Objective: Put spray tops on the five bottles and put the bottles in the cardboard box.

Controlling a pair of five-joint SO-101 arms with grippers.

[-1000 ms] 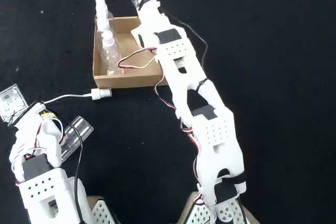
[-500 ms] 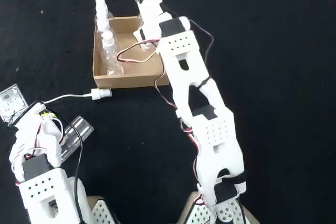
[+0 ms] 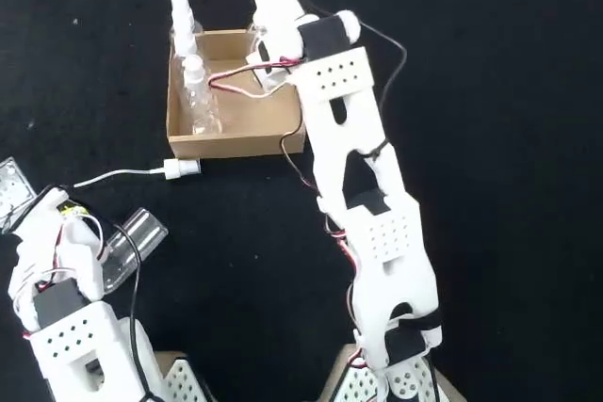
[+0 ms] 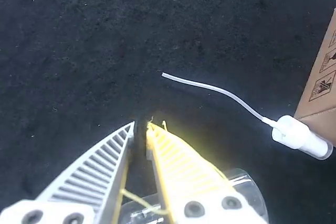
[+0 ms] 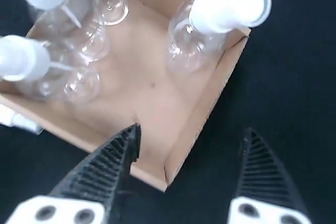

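1. My right arm has stretched farther toward the top of the frame, over the cardboard box [image 3: 236, 143]. The right end effector [image 5: 190, 129] is wide and holds nothing. I think a bottle just went in.
2. I count four bottles with tops, standing in the box: first bottle [image 3: 181, 11], second bottle [image 3: 195, 82], third bottle [image 5: 210, 24], fourth bottle.
3. One bare bottle [image 3: 137, 242] lies at lower left on the surface [image 3: 490, 185]. The left end effector [image 4: 140, 127] beside it is pinched narrow.
4. One loose spray top [image 3: 179, 168] lies just below the box.

A matte black table [image 3: 509, 157].
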